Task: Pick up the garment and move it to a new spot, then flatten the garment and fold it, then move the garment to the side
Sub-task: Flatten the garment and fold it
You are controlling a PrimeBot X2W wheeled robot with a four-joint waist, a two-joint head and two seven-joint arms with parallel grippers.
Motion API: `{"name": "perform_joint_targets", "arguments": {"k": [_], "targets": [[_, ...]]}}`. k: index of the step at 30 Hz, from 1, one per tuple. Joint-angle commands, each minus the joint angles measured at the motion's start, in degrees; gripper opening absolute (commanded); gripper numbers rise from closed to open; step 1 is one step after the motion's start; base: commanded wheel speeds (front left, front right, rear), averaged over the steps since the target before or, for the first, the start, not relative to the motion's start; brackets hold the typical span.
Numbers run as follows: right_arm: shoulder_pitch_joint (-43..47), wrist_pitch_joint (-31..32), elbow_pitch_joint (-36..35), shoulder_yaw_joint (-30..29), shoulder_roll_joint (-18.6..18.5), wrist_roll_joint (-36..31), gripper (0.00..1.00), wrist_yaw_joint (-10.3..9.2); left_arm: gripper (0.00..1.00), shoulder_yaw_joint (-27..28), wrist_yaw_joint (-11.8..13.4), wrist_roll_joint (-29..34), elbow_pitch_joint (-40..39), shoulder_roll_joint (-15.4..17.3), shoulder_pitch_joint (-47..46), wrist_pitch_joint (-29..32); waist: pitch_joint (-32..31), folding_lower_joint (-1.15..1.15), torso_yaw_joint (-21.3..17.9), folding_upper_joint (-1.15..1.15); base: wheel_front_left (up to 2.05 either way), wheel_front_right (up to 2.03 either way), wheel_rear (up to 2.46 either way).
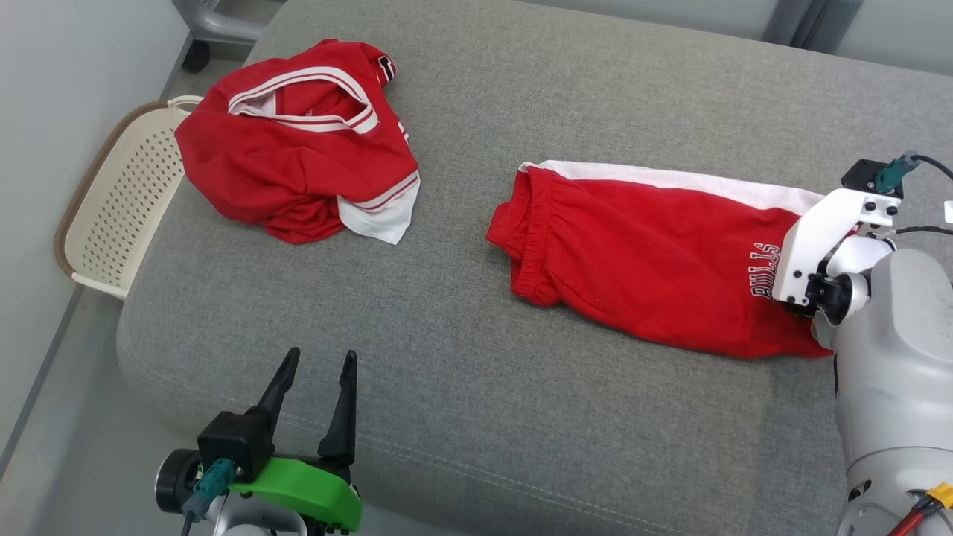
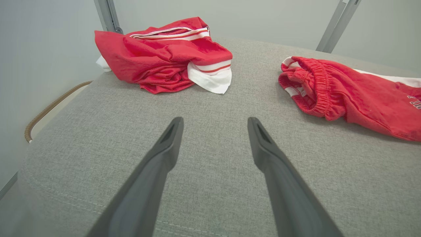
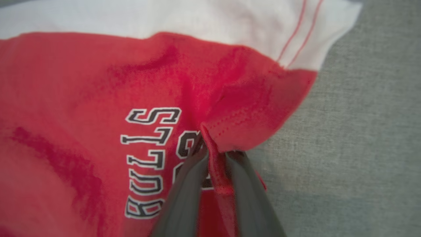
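The red shorts (image 1: 640, 253) lie stretched across the right half of the grey cushion (image 1: 447, 357), waistband pointing left and white side stripe along the far edge. And there's the pinch: the right gripper (image 3: 215, 154) has its fingers closed on a thin fold of stitched hem beside the lettering, at the shorts' right end. Over at the near left, the left gripper (image 1: 321, 356) hovers above bare cushion, fingers spread wide, holding nothing. The risk? That bite looks narrow. Lift fast and the fabric could slide out, or only the top layer comes up and the shorts twist. Carried too far left, they could tangle with the crumpled red jersey (image 1: 298, 171).
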Motion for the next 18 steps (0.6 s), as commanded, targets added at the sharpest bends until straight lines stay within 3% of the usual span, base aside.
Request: {"name": "perform_joint_targets", "arguments": {"k": [1, 18], "targets": [[1.07, -0.65, 0.77, 0.07, 0.35, -0.01, 0.0, 0.11, 1.0, 0.01, 0.12, -0.22, 0.22, 0.06, -0.36, -0.29, -0.31, 0.0, 0.0, 0.0, 0.0, 0.0, 0.0], [3.97, -0.4, -2.12, -1.68, -5.47, -5.79, 0.0, 0.04, 1.0, -0.47, 0.7, -0.98, 0.7, 0.83, 1.9, -0.06, -4.93, 0.0, -2.11, 0.0, 0.0, 0.0, 0.0]]}}
